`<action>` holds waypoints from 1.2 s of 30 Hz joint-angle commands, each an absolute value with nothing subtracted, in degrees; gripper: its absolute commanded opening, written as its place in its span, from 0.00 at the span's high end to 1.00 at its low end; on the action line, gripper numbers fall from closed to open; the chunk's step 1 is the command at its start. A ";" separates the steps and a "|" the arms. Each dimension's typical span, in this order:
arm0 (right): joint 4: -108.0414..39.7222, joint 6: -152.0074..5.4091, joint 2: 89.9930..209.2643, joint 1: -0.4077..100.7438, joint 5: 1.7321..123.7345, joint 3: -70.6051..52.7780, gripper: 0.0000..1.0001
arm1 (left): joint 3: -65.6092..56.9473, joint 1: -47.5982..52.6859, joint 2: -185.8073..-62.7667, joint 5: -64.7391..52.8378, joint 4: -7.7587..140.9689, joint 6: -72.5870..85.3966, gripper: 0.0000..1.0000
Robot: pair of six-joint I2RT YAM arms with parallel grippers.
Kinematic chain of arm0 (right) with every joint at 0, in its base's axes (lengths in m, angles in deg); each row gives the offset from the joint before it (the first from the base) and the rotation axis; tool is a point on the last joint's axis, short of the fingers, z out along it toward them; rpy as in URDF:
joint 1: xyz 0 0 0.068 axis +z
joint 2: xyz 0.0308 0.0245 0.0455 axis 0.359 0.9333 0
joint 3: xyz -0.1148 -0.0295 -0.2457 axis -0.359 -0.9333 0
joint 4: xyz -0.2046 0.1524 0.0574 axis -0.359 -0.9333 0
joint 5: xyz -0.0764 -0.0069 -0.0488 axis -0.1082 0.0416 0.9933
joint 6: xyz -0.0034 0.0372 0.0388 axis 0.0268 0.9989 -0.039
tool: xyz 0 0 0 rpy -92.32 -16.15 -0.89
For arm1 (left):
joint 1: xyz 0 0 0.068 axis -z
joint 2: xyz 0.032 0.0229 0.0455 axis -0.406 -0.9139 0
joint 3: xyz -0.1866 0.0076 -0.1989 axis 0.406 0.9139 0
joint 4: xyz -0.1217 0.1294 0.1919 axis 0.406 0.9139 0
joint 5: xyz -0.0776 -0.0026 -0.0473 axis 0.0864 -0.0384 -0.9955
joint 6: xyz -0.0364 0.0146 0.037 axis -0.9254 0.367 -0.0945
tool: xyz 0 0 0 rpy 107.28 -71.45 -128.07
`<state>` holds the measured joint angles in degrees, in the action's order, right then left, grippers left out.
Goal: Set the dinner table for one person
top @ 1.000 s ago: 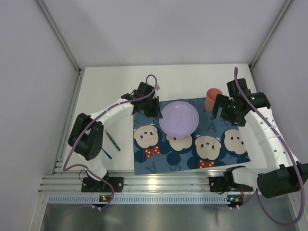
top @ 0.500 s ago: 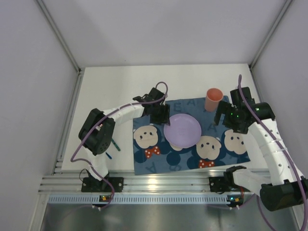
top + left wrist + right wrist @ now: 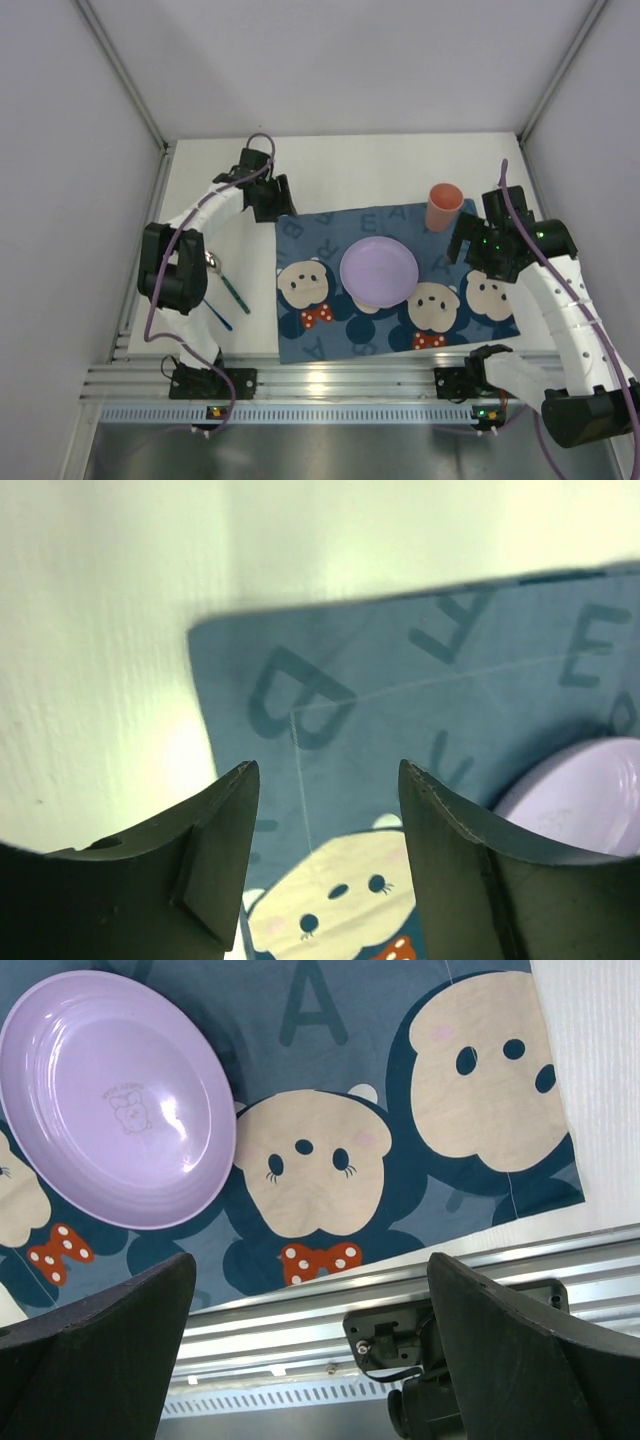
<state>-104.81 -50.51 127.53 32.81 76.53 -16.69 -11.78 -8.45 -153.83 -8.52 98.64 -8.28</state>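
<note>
A purple plate [image 3: 379, 271] lies flat on the blue mouse-print placemat [image 3: 330, 255], which is spread on the white dinner table [image 3: 400, 165]. An orange cup [image 3: 443, 206] stands upright at the placemat's far right edge. My left gripper [image 3: 275, 203] hovers open and empty at the placemat's far left corner; its wrist view shows that corner [image 3: 400, 680] between the fingers [image 3: 225, 860] and the plate's rim [image 3: 580, 800] to the right. My right gripper [image 3: 465, 245] hangs wide open and empty over the placemat's right part, just near of the cup, with the plate [image 3: 115, 1095] to its left.
Two utensils lie on the table left of the placemat, one with a green handle [image 3: 232, 290] and one with a blue handle [image 3: 220, 318]. The ribbed aluminium rail [image 3: 330, 380] runs along the near edge, also seen in the right wrist view [image 3: 300, 1310]. White walls enclose the table.
My left gripper opened, let go of the plate on the placemat and pulled back to the far left corner. The right gripper shifted slightly nearer, still open.
</note>
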 commanded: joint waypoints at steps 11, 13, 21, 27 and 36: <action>-106.78 -49.53 125.94 32.73 77.05 -16.70 0.00 | -21.89 -11.47 -167.79 -7.36 103.15 -6.19 0.46; -106.87 -49.44 125.68 32.73 77.23 -17.05 0.00 | -22.16 -12.00 -168.41 -5.87 103.51 -6.10 0.46; -107.22 -48.39 124.89 32.64 77.58 -18.19 0.00 | -21.64 -12.09 -166.75 1.60 106.33 -4.08 0.52; -106.87 -47.68 124.97 32.73 77.58 -18.80 0.00 | -21.81 -12.09 -165.95 1.35 106.50 -2.06 0.50; -106.25 -47.16 124.89 32.73 77.67 -19.77 0.00 | -22.33 -11.04 -170.61 -7.88 105.27 -3.02 0.72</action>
<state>-106.38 -48.08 125.93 32.81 76.79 -18.92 -21.20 -11.79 -168.71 -4.34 105.13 -3.23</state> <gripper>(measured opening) 0.996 0.306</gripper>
